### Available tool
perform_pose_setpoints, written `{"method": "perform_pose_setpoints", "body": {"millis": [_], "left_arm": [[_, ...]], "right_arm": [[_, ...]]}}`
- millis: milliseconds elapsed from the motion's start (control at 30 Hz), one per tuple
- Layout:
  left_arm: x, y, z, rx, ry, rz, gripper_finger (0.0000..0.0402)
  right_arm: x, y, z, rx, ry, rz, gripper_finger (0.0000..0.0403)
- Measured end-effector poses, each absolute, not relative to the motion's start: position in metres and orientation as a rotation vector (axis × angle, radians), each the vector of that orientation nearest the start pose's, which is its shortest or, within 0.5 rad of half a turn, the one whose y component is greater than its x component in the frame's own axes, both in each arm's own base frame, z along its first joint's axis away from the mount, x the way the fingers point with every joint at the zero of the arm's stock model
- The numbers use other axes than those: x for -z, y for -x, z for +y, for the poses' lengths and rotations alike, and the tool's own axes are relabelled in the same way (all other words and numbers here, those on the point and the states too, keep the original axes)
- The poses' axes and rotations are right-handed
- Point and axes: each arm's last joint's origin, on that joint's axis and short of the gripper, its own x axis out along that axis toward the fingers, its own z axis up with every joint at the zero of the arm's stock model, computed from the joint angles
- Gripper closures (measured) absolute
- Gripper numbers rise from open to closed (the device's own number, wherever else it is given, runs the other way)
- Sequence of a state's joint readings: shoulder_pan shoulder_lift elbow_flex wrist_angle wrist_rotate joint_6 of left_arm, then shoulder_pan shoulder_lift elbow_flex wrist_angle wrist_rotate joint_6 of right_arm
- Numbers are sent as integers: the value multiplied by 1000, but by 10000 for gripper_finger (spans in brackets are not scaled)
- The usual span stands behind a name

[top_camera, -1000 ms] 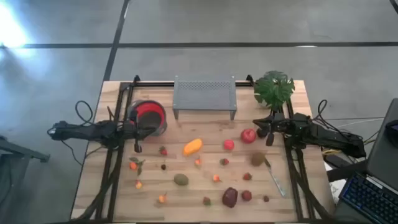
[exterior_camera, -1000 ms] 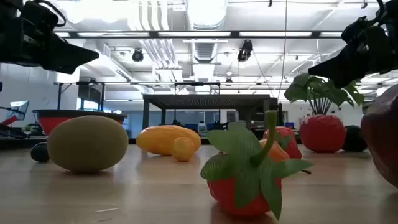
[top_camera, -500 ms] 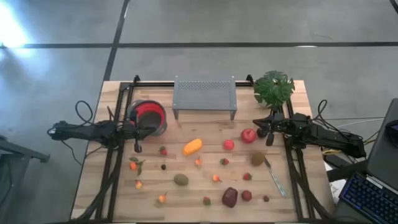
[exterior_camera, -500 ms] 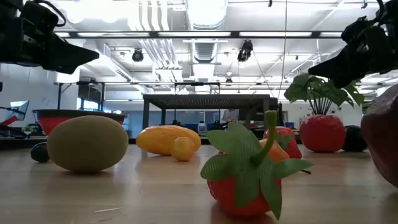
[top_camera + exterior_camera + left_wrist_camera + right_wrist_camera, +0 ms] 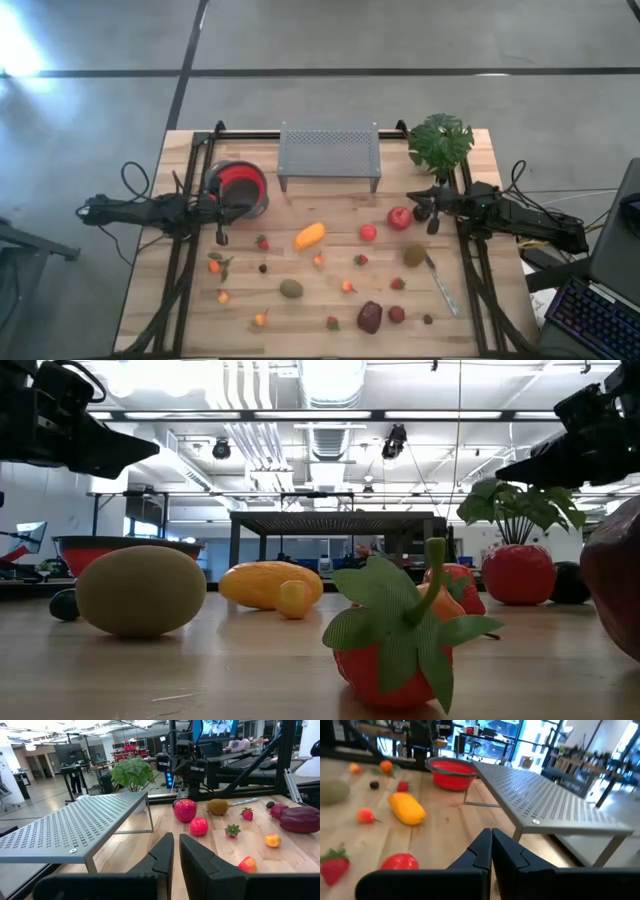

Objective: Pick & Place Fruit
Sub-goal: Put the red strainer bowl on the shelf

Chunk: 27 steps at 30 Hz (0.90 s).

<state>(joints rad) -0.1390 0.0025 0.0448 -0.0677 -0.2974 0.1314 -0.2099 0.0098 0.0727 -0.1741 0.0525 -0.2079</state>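
Toy fruits lie scattered on the wooden table: a red apple (image 5: 399, 217), a smaller red fruit (image 5: 368, 232), an elongated orange one (image 5: 310, 236), kiwis (image 5: 414, 255) (image 5: 291, 289), a dark maroon one (image 5: 370, 317) and small berries. My left gripper (image 5: 238, 210) (image 5: 174, 851) hangs above the table beside the red-lined bowl (image 5: 238, 188), fingers shut to a narrow slit. My right gripper (image 5: 420, 210) (image 5: 491, 842) hovers shut just right of the apple, above the table. Neither touches a fruit.
A perforated metal rack (image 5: 329, 152) stands at the far middle. The potted plant (image 5: 440, 142) is at the far right corner. A metal utensil (image 5: 442, 285) lies near the right kiwi. Dark rails run along both table sides. Bare wood shows between the fruits.
My right gripper has turned a little in the low view. Nothing else has moved.
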Motion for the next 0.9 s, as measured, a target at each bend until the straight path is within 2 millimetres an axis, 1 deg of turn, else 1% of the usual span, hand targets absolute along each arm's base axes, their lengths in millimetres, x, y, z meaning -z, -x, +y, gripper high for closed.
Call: {"method": "perform_pose_setpoints", "body": {"millis": [100,167,300,467,600,900], "left_arm": [[-172,-94,-5,-156,-136,35,364],[-172,-94,-5,-156,-137,35,364],[-172,-94,-5,-156,-137,35,364],[-172,-94,-5,-156,-137,35,364],[-172,-94,-5,-156,-136,35,364],[-172,-94,-5,-156,-136,35,364]], "right_arm": [[-171,-91,-21,247,230,136,394],[-173,-91,-20,233,169,112,394],[-187,-92,-20,233,163,-60,394],[-194,-91,-20,234,102,-157,394],[-195,-91,-20,226,0,-182,394],[-194,-91,-20,218,-87,-184,394]]}}
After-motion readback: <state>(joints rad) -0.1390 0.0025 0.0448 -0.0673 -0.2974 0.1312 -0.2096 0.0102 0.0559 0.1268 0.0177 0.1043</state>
